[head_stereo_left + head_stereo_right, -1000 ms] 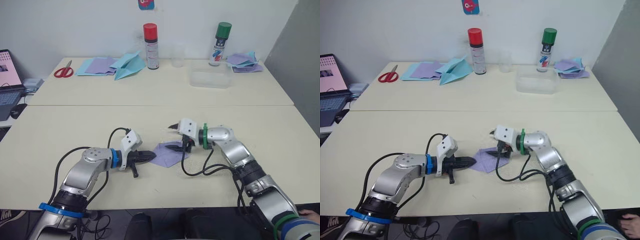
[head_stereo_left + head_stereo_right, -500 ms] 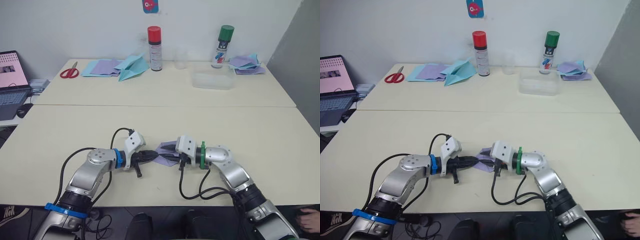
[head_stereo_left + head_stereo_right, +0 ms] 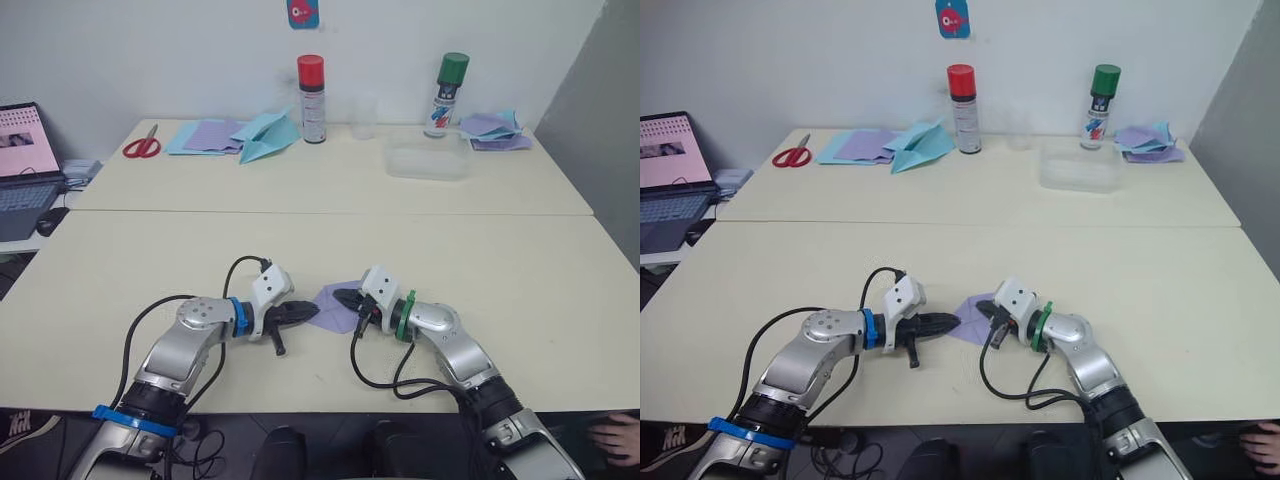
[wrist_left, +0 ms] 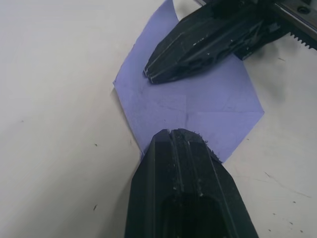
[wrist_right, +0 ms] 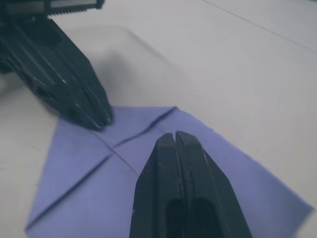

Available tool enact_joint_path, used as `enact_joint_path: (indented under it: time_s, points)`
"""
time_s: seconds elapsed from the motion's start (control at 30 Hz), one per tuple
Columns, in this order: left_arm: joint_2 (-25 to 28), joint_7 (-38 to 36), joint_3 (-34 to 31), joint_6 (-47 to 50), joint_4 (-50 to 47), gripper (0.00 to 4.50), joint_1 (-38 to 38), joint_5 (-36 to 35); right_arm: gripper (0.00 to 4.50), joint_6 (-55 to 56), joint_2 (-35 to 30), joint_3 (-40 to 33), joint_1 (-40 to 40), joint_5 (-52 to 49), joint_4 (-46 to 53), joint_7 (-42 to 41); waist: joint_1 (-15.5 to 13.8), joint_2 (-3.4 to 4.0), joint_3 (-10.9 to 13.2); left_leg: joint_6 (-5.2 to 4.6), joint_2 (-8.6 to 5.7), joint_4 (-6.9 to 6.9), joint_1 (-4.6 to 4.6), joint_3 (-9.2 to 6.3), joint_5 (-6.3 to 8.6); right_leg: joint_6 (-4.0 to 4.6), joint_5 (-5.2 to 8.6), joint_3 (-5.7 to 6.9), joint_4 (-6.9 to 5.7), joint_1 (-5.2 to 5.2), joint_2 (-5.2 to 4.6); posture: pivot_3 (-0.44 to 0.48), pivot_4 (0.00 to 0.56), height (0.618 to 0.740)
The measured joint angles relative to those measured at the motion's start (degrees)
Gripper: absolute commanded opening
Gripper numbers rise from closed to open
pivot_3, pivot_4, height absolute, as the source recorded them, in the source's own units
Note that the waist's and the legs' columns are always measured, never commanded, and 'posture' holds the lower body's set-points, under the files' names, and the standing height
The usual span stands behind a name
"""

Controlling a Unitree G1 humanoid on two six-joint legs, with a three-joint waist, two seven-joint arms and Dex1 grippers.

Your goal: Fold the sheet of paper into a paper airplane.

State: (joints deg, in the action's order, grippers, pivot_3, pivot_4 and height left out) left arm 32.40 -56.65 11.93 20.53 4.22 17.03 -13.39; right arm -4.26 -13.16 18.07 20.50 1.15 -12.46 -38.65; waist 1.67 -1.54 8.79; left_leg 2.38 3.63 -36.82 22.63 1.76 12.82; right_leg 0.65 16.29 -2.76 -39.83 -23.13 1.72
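Observation:
The sheet of paper (image 3: 337, 309) is lavender and lies flat on the near table, with crease lines crossing it (image 4: 198, 99). My left gripper (image 3: 311, 313) is shut, and its tip rests on the sheet's left edge (image 4: 176, 133). My right gripper (image 3: 341, 297) is shut too, its tip pressing down on the sheet's far right part (image 5: 173, 135). Neither gripper pinches the paper. The two tips point at each other a short way apart across the sheet. The paper airplane is on the far table.
On the far table stand a red-capped can (image 3: 311, 85), a green-capped can (image 3: 441, 95), a clear cup (image 3: 362, 118) and a clear container (image 3: 425, 160). Scissors (image 3: 142, 146), stacked sheets (image 3: 205, 135), a light-blue folded dart (image 3: 265, 135), loose papers (image 3: 492, 128). Laptop (image 3: 25, 155) at left.
My right gripper has shut from open and lowered its tip onto the sheet. My left gripper has stayed at the sheet's left edge. The camera shifted slightly.

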Motion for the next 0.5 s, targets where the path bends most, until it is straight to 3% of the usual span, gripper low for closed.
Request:
enact_joint_path:
  time_s: [0.27, 0.5]
  points:
    - [-0.1, 0.3, 0.9, -1.1, 0.8, 0.00, -0.3, 0.4, 0.03, -0.7, -2.0, -2.5, -3.0, 0.1, 1.1, 4.5, 0.0, -0.26, -0.4, 0.00, -0.03, 0.55, -0.87, -0.10, 0.01, 0.05, 0.03, 0.00, 0.88, 0.86, -0.41, 0.000, 0.150, 0.740]
    - [-0.2, -0.1, 1.2, -1.9, 0.4, 0.00, -0.8, 0.4, 0.03, -1.1, -6.0, -6.8, -7.7, -2.5, 6.2, 4.5, -0.1, -0.41, -0.5, 0.01, -0.20, 0.80, -0.76, 0.06, 0.01, -0.16, 0.18, 0.02, 1.03, 0.95, -0.75, 0.000, 0.150, 0.740]
